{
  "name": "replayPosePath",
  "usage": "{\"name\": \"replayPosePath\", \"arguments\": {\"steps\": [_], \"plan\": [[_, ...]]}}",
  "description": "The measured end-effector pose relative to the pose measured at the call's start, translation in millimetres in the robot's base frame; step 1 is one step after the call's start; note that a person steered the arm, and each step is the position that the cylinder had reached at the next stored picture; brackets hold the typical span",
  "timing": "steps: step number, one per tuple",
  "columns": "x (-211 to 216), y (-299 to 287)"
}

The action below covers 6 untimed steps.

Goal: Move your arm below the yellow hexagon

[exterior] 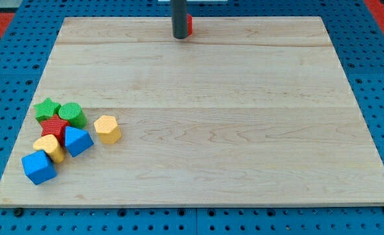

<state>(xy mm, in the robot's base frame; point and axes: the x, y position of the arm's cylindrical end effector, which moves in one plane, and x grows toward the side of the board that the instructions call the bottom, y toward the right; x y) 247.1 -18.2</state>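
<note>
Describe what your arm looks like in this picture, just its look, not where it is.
Only my rod shows: a straight, dark grey cylinder with a smooth, matte surface, cut off by the view's top. My tip is its blunt, rounded lower end. A small red block peeks out behind it. No cables, markings or joints are visible.

Rod upright at the view's top, just left of centre.
My tip (180,37) rests on the worktop (205,130) near its far edge, the dark rod rising straight out of view above it, well apart from the blocks clustered at lower left.
</note>
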Motion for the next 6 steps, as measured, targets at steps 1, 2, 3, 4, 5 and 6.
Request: {"name": "replayPosePath", "arguments": {"steps": [1,2,3,4,5,6], "plan": [[24,0],[114,-17],[202,-40],[267,-58],[316,-89],[319,-126]]}}
